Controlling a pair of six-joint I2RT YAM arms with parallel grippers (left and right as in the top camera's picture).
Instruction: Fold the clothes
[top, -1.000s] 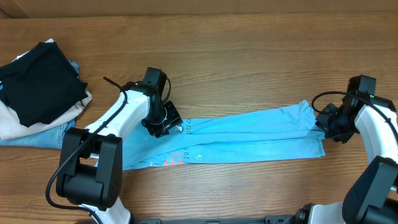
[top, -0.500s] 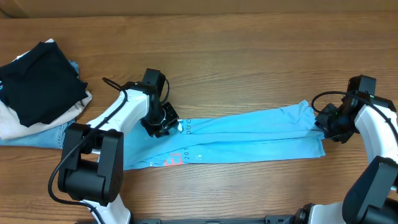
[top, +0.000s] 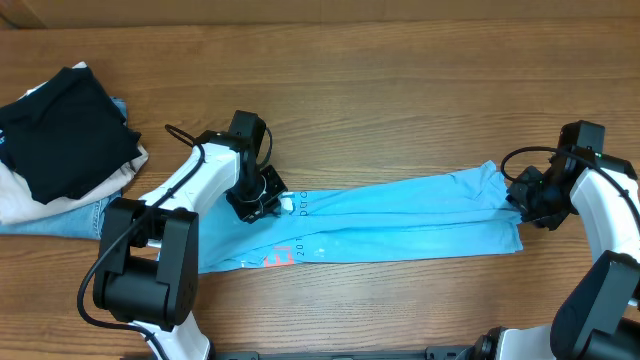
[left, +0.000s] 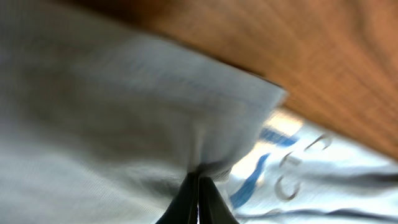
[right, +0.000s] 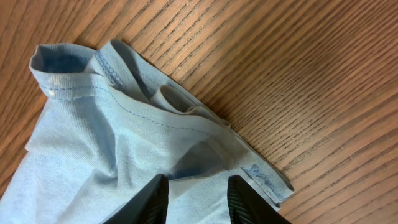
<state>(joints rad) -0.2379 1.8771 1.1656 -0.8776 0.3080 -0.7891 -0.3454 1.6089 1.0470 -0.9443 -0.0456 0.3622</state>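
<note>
The sky-blue T-shirt (top: 400, 215) is matt knit cloth with stitched hems; the brown wooden worktop (top: 400, 90) shows ridged grain, seemingly matt.

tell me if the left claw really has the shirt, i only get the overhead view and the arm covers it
observer: Yes. In the left wrist view the left claw has its fingers pressed together on a pinched fold of the T-shirt.
operator: and the right one, clamped too
observer: No. The right wrist view shows the right claw with its fingers apart. A ridge of the shirt's hem end runs in between them, and there is bare table beyond.
</note>
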